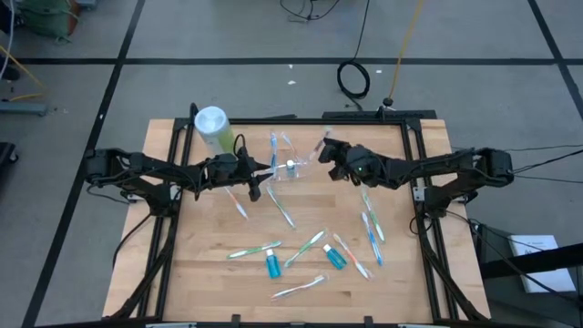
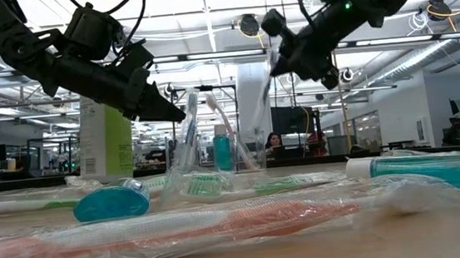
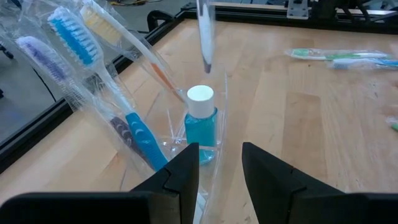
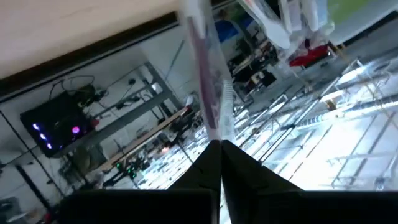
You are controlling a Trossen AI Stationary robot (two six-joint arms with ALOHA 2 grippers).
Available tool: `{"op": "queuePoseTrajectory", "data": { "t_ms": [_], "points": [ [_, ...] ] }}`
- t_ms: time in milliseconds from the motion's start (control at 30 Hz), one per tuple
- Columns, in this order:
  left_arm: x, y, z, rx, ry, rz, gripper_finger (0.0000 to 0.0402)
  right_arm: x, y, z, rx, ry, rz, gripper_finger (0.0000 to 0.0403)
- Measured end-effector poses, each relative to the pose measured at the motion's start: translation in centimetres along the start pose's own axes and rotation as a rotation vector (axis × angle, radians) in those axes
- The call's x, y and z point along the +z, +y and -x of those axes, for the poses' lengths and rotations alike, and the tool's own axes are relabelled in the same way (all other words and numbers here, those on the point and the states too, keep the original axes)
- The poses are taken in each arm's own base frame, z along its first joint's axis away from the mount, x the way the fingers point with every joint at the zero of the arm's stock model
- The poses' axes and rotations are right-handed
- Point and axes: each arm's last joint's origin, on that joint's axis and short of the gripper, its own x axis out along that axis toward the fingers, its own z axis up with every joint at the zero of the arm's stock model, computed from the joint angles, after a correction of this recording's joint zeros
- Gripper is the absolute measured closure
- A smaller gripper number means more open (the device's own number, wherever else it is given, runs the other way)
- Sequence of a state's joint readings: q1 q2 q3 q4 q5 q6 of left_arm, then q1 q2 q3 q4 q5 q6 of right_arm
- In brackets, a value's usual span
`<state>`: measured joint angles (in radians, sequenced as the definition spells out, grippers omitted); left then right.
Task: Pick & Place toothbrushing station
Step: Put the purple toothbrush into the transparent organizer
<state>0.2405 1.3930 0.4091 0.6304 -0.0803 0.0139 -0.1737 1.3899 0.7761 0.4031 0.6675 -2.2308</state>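
Observation:
The clear plastic holder (image 1: 284, 169) stands on the table's far middle with wrapped toothbrushes (image 3: 74, 43) leaning in it and a blue white-capped tube (image 3: 201, 121) upright inside. My left gripper (image 3: 221, 171) is open at the holder's left side. Its fingers stand on either side of the holder's near wall (image 3: 222, 118); whether they touch it I cannot tell. My right gripper (image 1: 330, 155) is shut on a wrapped toothbrush (image 2: 268, 71) above the holder's right side. The toothbrush's lower end (image 3: 206, 59) hangs to the right of the tube. My right gripper pinches the wrapped toothbrush (image 4: 211, 106) between its two shut fingers at one end (image 4: 217, 138), wrapper and all. It is lifted clear and hangs tilted over the holder.
A green canister with a white lid (image 1: 213, 128) stands at the far left, behind my left arm. Several wrapped toothbrushes (image 1: 305, 248) and blue tubes (image 1: 271, 264) lie scattered on the near and right parts of the table. Black frame rails (image 1: 414, 146) edge the table.

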Motion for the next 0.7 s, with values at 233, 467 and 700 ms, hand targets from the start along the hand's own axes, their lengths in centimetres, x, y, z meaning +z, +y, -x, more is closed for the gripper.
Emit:
{"op": "queuePoseTrajectory", "data": {
  "t_ms": [233, 467, 700],
  "points": [
    [0.0, 0.0, 0.0, 0.001, 0.0, -0.004, 0.0275, -0.1, 0.8, -1.7, -0.078, -0.107, -0.009, 0.0402],
    [0.0, 0.0, 0.0, 0.001, 0.0, -0.007, 0.0275, 1.3, 1.7, -3.0, -0.08, -0.195, 0.038, 0.0402],
    [-0.1, 0.0, 0.0, 0.0, 0.006, -0.008, 0.0275, 1.9, 1.8, -3.5, -0.078, -0.194, 0.014, 0.0402]
  ]
}}
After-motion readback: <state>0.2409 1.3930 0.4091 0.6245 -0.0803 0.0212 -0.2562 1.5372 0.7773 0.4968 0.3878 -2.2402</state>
